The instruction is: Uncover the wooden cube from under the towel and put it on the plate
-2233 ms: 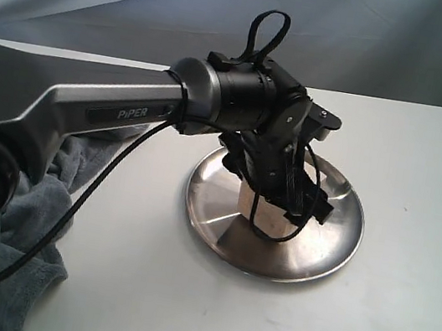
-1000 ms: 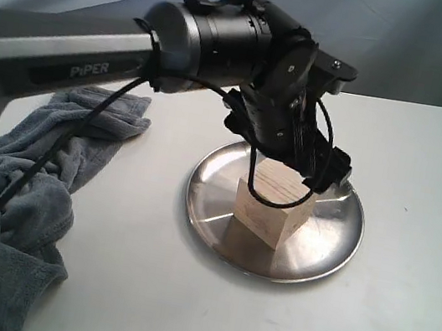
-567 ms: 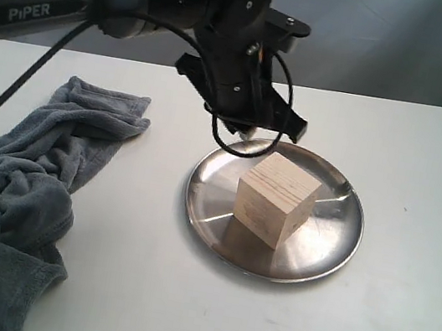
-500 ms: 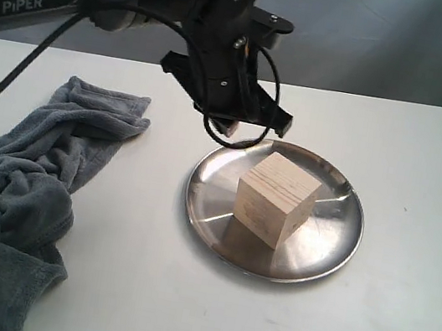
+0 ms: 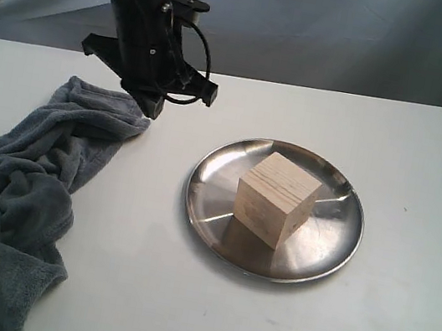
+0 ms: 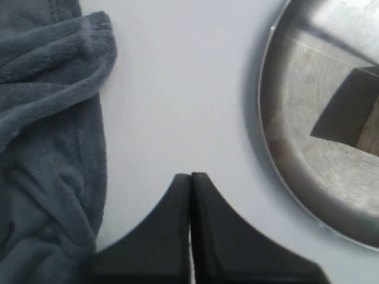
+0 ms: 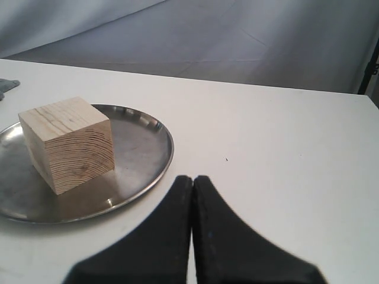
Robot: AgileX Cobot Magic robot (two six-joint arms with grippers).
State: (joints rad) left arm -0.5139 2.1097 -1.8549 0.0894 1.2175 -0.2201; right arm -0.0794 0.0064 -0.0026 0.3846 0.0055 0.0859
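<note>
The pale wooden cube [image 5: 276,200] stands on the steel plate [image 5: 327,239], uncovered; the right wrist view shows the same cube [image 7: 66,142] on the plate [image 7: 145,155]. The dark-grey towel [image 5: 19,183] lies crumpled at the left of the table, also seen as the towel [image 6: 47,136] in the left wrist view. My left gripper [image 5: 152,107] hangs above the towel's far corner, to the left of the plate, its jaws shut with nothing between them [image 6: 190,176]. My right gripper [image 7: 193,177] is shut and empty, high above the table; it does not show in the exterior view.
The white table [image 5: 416,164] runs to a grey backdrop cloth [image 5: 353,35]. The left arm's black cable [image 5: 196,59] loops beside the wrist. A plate edge [image 6: 278,171] lies close to the left gripper's side.
The left arm let go of the cube on the plate, rose and swung left, away from the plate toward the towel. The cube and plate stayed put.
</note>
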